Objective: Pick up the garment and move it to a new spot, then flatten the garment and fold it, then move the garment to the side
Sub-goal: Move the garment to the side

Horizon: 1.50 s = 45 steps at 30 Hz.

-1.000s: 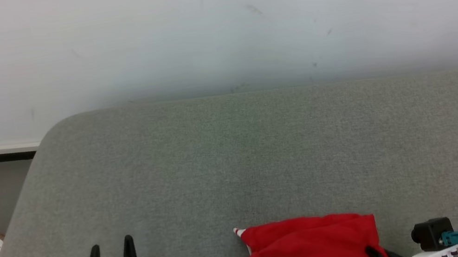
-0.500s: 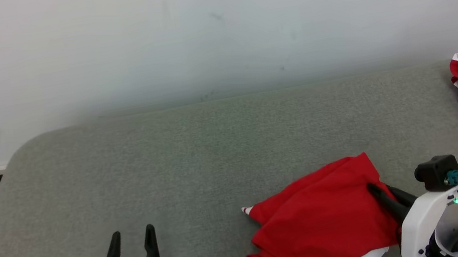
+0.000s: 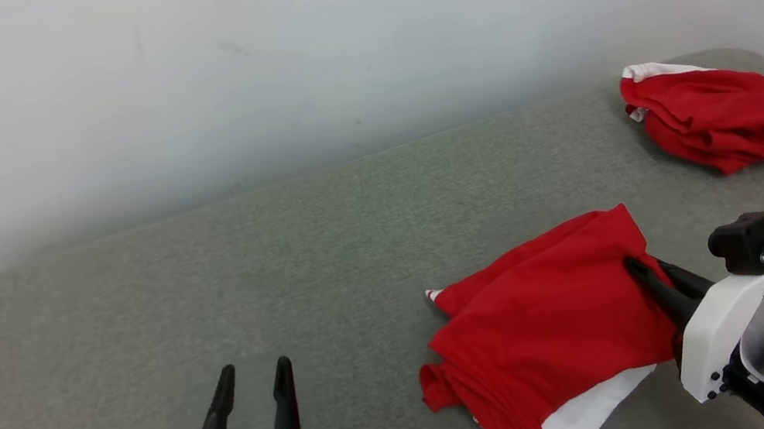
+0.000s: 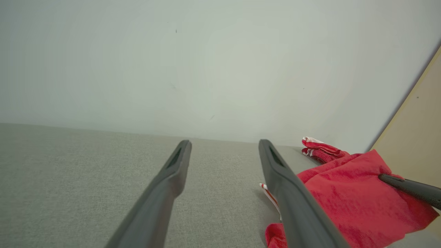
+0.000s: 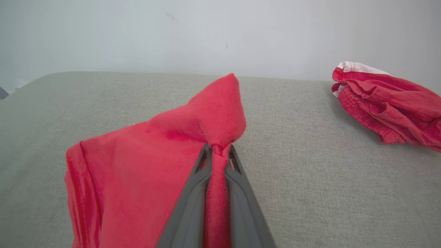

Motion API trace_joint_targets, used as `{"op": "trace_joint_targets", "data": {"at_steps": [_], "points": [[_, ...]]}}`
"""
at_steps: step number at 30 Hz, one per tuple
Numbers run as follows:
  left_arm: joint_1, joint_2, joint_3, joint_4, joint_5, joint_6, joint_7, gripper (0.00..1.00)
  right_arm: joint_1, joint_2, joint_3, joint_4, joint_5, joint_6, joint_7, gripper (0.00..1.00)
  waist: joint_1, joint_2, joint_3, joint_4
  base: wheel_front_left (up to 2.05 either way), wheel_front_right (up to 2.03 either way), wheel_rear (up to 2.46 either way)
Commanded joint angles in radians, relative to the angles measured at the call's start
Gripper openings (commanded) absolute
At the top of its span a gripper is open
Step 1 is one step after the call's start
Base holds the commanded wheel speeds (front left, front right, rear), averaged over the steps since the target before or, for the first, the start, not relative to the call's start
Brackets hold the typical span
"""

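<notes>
Against a plain pale wall, a grey woven-cloth bench (image 3: 281, 264) carries the red garment (image 3: 551, 326), which lies loosely doubled near its front right with a white panel showing beneath. The right gripper (image 3: 639, 267) pinches a bunched ridge of the soft knit, while the left gripper (image 3: 254, 369) hovers spread and empty. The step looks like a move. Next comes a lift and carry, stopping short of the crumpled second red garment (image 3: 714, 113).

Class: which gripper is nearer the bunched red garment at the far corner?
Right. The right gripper, shut on the other red garment, lies just short of the bunched garment; the left gripper is far off across the grey surface.
</notes>
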Motion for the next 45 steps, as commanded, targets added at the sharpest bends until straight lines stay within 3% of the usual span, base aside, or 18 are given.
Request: {"op": "trace_joint_targets", "data": {"at_steps": [1, 8, 13, 19, 28, 40, 45], "points": [[-0.011, 0.004, -0.003, -0.001, 0.004, 0.001, 0.000, 1.00, -0.010, -0.005, -0.008, -0.005, 0.006, -0.002, -0.009, 0.00, -0.0001, -0.0001, 0.013, -0.050, 0.00, 0.00, 0.00], [-0.023, 0.004, -0.029, 0.003, 0.023, 0.001, 0.000, 1.00, -0.011, 0.004, -0.025, -0.010, -0.006, -0.002, -0.020, 0.00, -0.0001, -0.0001, 0.030, -0.126, 0.00, 0.00, 0.00], [-0.031, 0.018, -0.042, 0.006, 0.032, 0.001, 0.000, 1.00, -0.025, 0.001, -0.028, -0.011, -0.008, -0.002, -0.023, 0.00, -0.0001, -0.0001, 0.043, -0.139, 0.00, 0.00, 0.00], [-0.055, 0.040, -0.059, -0.001, 0.032, 0.001, 0.000, 1.00, -0.090, -0.010, -0.003, -0.011, -0.019, -0.002, -0.012, 0.00, -0.0001, -0.0001, 0.098, -0.107, 0.00, 0.00, 0.00], [-0.108, 0.076, -0.072, -0.009, 0.012, 0.001, 0.000, 1.00, -0.323, -0.061, -0.017, 0.015, 0.021, -0.002, 0.027, 0.00, -0.0001, -0.0001, 0.232, -0.035, 0.00, 0.00, 0.00], [-0.189, 0.129, -0.086, -0.035, 0.000, 0.001, 0.000, 1.00, -0.551, -0.250, -0.132, 0.152, 0.033, -0.002, 0.106, 0.00, -0.0001, -0.0001, 0.415, 0.033, 0.00, 0.00, 0.00], [-0.210, 0.142, -0.090, -0.047, 0.000, 0.001, 0.000, 1.00, -0.586, -0.326, -0.180, 0.206, -0.003, -0.002, 0.062, 0.00, -0.0001, -0.0001, 0.467, 0.051, 0.00, 0.00, 0.00]]}}
